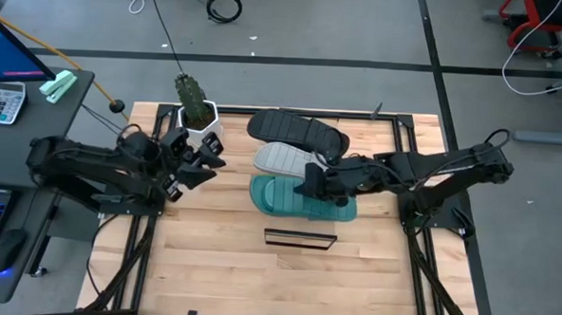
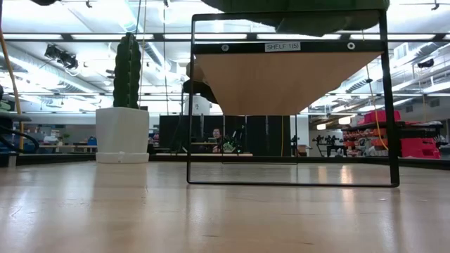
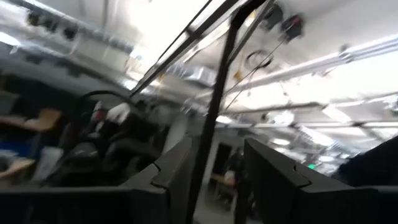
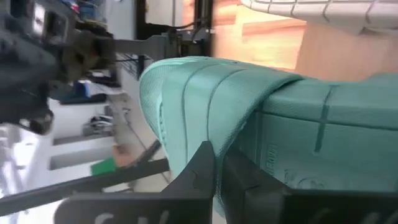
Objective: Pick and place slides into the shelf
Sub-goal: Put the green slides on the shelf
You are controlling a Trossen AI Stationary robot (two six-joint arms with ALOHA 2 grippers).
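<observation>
The three slides lie side by side over the top of the shelf: the black one farthest, the light grey one in the middle, the teal one nearest. In the high view only a black frame edge of the shelf shows. My right gripper is shut on the teal slide. My left gripper is open and empty beside the white plant pot, left of the slides; its own view shows the fingers apart. My right gripper pinches the teal slide's ribbed strap at its edge between the two fingers. It reaches in from the table's right, roughly level. The slide shows above the shelf's top bar; I cannot tell whether it rests there.
A cactus in a white pot stands at the far left of the wooden table, close to my left gripper. It also shows in the low view. Bare tabletop lies in front of the shelf.
</observation>
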